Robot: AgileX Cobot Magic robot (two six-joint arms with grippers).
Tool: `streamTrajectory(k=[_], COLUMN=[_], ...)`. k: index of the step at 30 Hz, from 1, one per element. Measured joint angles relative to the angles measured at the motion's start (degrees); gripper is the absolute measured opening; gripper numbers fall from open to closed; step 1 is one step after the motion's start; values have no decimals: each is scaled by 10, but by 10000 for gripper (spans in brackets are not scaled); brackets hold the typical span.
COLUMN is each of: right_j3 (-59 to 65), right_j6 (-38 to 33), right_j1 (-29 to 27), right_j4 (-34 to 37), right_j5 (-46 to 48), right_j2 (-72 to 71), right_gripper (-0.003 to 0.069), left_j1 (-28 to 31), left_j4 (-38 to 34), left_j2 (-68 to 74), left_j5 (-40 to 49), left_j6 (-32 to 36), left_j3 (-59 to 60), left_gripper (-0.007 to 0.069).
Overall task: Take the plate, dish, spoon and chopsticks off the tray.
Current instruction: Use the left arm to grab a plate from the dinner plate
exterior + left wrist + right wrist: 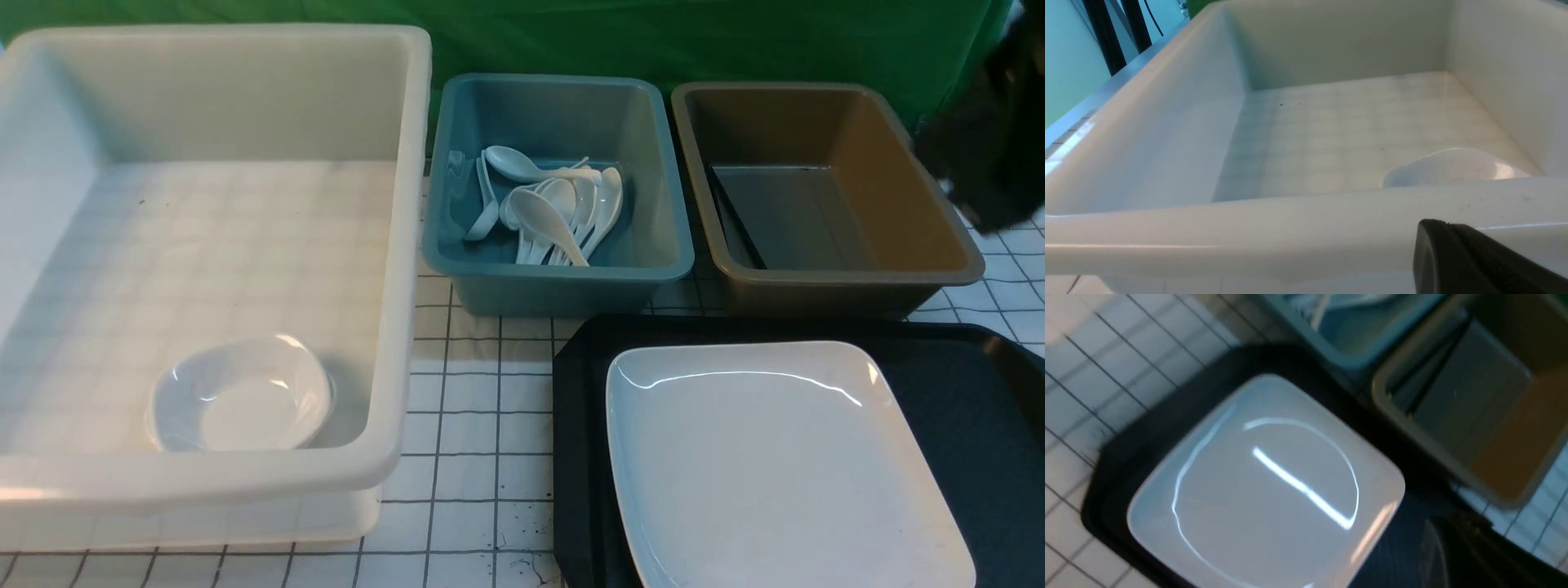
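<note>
Because the plate (784, 465) lies flat on the tray (955, 392), with its glossy rim low against the black surface, the right fingers (1486, 559), clenched and empty near the brown bin (898, 180), must part and catch an edge, and a shallow bite could let it slip or drag the tray across the tabletop (473, 425). Carried to the white bin (412, 245), so wide a plate might clip the wall or land on the dish (241, 396) inside. Left fingers (1470, 261), clenched outside that bin with nothing seen in them, offer no support.
</note>
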Motion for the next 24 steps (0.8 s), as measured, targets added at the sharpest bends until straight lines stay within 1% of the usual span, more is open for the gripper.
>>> streamTrajectory(k=[3,4,5,7,8,9,10,11,12,13,14,15,17,22,24], right_j3=[107,122,182,240,244,275,294,297,311,312,317,318,318,318,318], right_j6=[27,29,31,18,15,-13,-35,-40,-82,-82,-120,-133,-152,-170,-176], right_j1=[-71,-81,-122,-173,-178,-217,-245,-245,-281,-284,-306,-313,-323,-327,-338], right_j4=[29,35,69,124,130,183,225,225,288,294,340,361,382,390,394], right_j5=[-21,-28,-62,-102,-102,-126,-135,-136,-138,-138,-138,-138,-140,-143,-145], right_j2=[-23,-25,-28,-23,-22,-10,0,2,24,24,47,57,81,135,154], right_gripper=[30,30,30,30,30,30,30,30,30,30,30,30,30,30,30], left_j1=[0,0,0,0,0,0,0,0,0,0,0,0,0,0,0], left_j4=[0,0,0,0,0,0,0,0,0,0,0,0,0,0,0], left_j2=[0,0,0,0,0,0,0,0,0,0,0,0,0,0,0], left_j5=[0,0,0,0,0,0,0,0,0,0,0,0,0,0,0], left_j6=[0,0,0,0,0,0,0,0,0,0,0,0,0,0,0], left_j3=[0,0,0,0,0,0,0,0,0,0,0,0,0,0,0], left_gripper=[21,21,21,21,21,21,21,21,21,21,21,21,21,21,21])
